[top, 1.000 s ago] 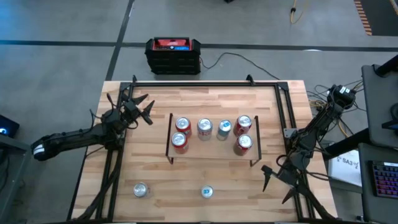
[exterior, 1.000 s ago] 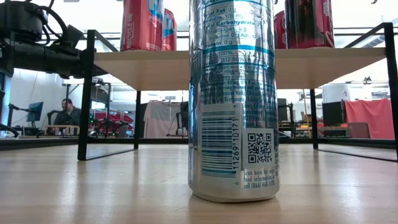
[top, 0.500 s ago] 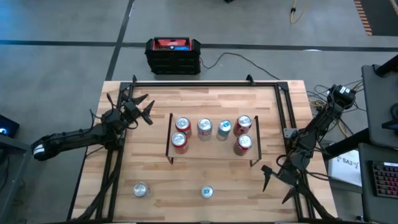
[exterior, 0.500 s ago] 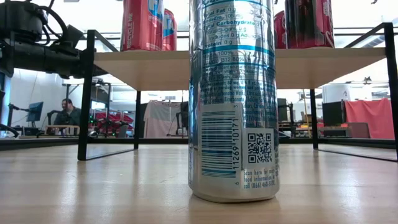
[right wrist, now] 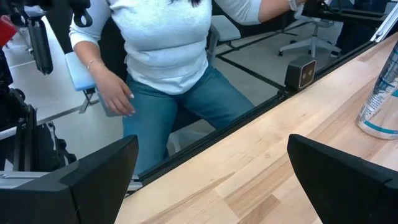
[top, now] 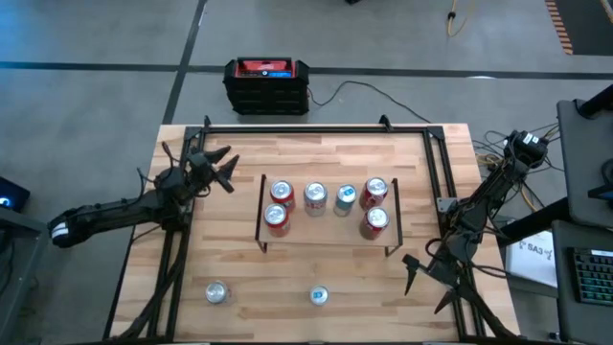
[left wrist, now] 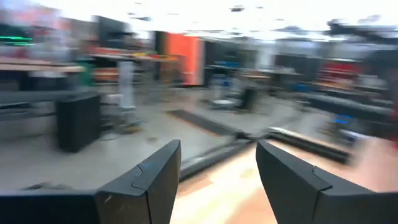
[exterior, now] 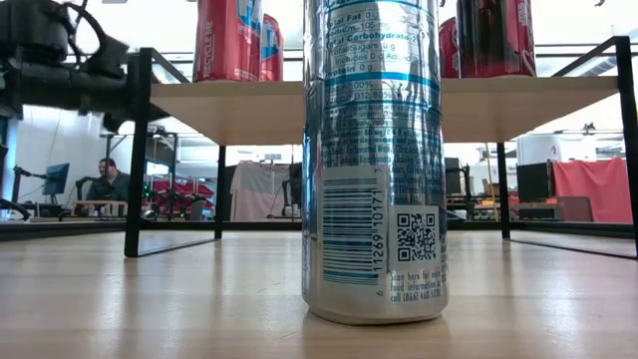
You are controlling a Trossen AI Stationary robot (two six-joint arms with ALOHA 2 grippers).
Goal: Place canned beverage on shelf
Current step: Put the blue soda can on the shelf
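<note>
So my left gripper hung open far-left of the shelf; right gripper sat open near-right.

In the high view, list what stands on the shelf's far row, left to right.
Red can → silver can → blue-and-silver can → red can, all on the shelf.

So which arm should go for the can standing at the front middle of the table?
Probably the right. The right gripper, open and empty, sits at the front right, level with the blue-and-silver can. The left gripper, also open, is up at the far left, beyond the shelf.
</note>
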